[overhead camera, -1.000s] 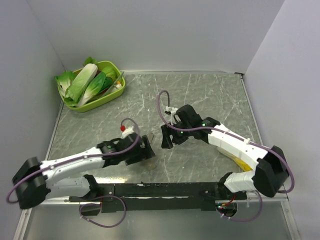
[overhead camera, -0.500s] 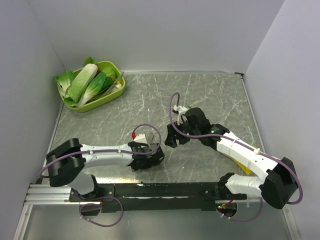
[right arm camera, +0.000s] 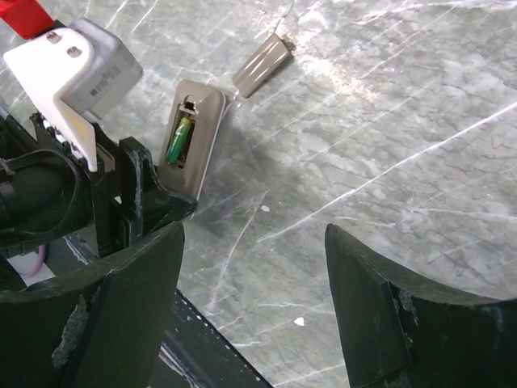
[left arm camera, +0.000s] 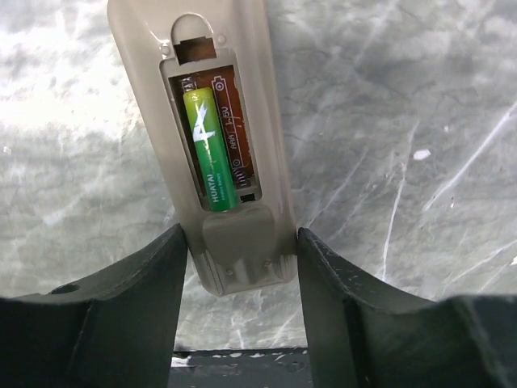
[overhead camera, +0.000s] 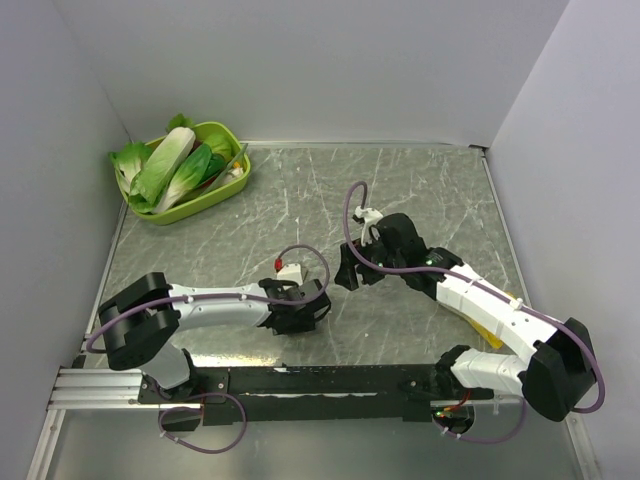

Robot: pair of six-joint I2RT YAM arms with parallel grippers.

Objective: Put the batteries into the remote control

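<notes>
Remote control (left arm camera: 271, 129) reverse-up, one battery (left arm camera: 208, 149) seated | left claw (left arm camera: 242, 238) flanking its lower end — grip uncertain | right claw (right arm camera: 252, 234) apart, empty | best: squeeze sides squarely — hold it level

We mount the top external camera high above and behind the arm bases. It faces forward and down and takes in the whole bench (overhead camera: 420, 180) from far off. The left wrist camera sits just behind the left tool (left arm camera: 242, 242) and looks steeply down, very near, at the remote control (left arm camera: 145, 105). The right wrist camera looks slantwise across the bench past the right tool (right arm camera: 254, 250), from somewhat farther off. The two wrist views share the remote control and the bench around it, and the right wrist view also takes in the left tool.
</notes>
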